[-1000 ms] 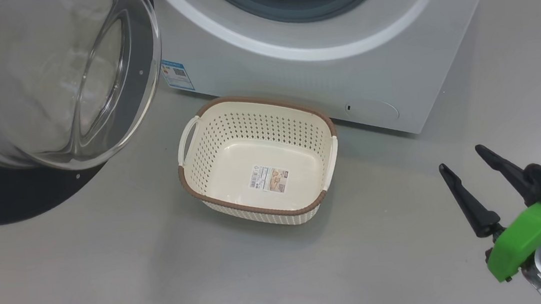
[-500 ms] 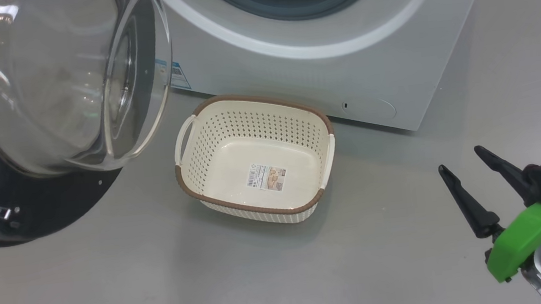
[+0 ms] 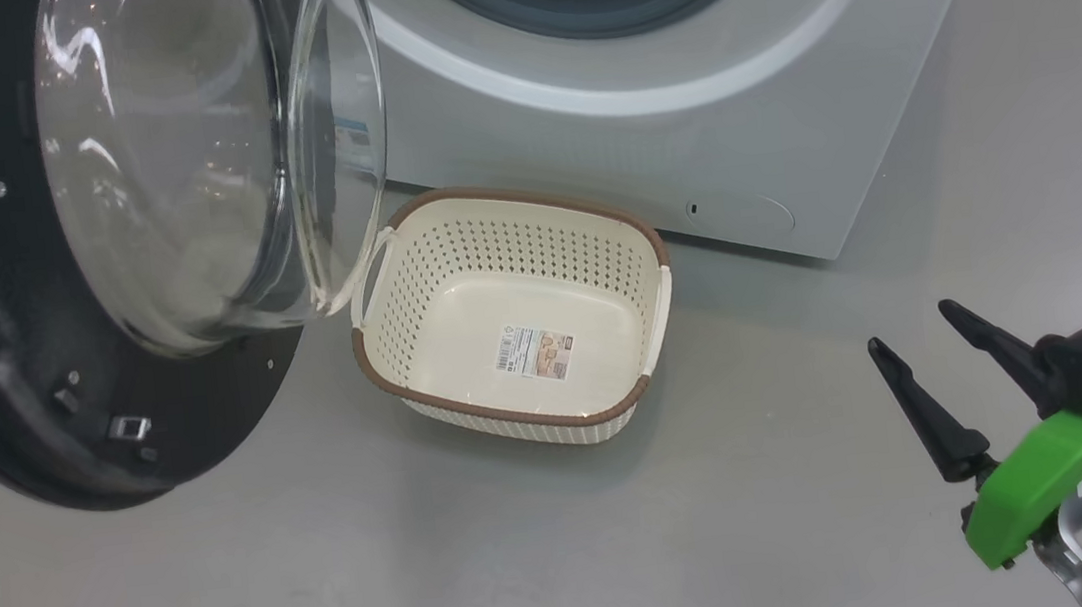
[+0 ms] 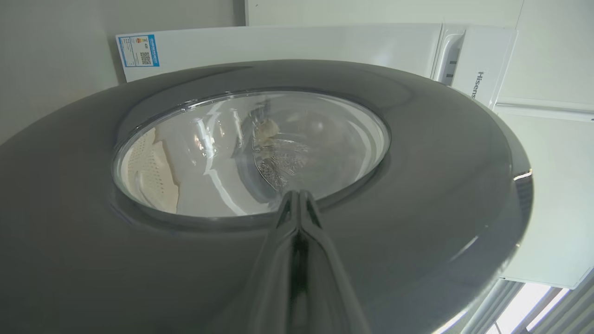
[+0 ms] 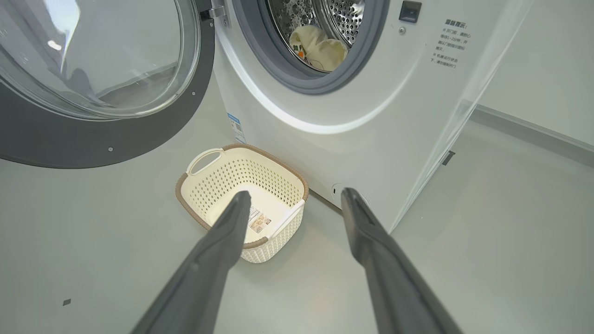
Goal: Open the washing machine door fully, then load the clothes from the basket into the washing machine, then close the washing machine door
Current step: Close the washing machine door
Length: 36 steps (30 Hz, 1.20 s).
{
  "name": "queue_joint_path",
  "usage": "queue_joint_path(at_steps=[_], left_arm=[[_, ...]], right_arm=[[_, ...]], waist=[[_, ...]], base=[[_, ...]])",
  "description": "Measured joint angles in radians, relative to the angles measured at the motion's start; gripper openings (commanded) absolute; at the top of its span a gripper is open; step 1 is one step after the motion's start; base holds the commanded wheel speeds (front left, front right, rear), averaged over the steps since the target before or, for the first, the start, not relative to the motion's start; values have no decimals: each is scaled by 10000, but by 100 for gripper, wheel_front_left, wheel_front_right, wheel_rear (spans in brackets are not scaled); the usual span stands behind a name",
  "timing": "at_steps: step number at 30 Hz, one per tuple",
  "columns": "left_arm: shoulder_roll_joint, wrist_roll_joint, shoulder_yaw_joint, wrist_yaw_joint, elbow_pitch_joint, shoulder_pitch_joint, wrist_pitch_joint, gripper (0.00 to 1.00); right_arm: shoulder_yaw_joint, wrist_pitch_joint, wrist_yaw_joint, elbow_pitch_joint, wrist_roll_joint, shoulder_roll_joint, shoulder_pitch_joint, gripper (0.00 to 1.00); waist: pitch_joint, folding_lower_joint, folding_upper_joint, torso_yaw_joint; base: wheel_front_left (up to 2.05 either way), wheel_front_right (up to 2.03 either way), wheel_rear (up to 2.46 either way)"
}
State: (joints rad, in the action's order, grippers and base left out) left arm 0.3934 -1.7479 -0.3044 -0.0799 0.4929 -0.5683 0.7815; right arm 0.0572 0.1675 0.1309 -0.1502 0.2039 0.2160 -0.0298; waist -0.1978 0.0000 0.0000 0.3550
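Left gripper (image 4: 299, 197) jaws together, tips at door (image 4: 441, 185) rim, contact unclear; right gripper (image 3: 907, 325) jaws apart; clothes (image 5: 320, 48) half-hidden inside drum (image 5: 345, 16).

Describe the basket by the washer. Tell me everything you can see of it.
The basket is small, rounded-rectangular, cream plastic by its look, with perforated walls, a brown braided rim and a white loop handle at each of two opposite ends. It stands upright on the grey floor, close before the washing machine. It is empty: only a label sticker lies on its bare bottom. Nothing but the floor seems to touch it.
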Motion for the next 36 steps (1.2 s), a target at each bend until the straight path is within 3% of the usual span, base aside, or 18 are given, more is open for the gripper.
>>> queue_joint_path(at_steps=[18,27,36], left_arm=[[-1661,-842,1139,2,-2606,632,1279,0],[-2259,-1014,1542,15,-3012,360,1475,0],[-2614,-911,1515,506,-2614,-211,1064,0]], right_arm=[[121,-236,0,209,88,-146,498,100],[38,-504,0,397,90,-341,662,100],[46,-813,0,744,157,-571,871,100]], waist=[[-263,0,0,-663],[-384,0,0,-1560],[-495,0,0,-2704]], base=[[0,0,0],[0,0,0],[0,0,0]])
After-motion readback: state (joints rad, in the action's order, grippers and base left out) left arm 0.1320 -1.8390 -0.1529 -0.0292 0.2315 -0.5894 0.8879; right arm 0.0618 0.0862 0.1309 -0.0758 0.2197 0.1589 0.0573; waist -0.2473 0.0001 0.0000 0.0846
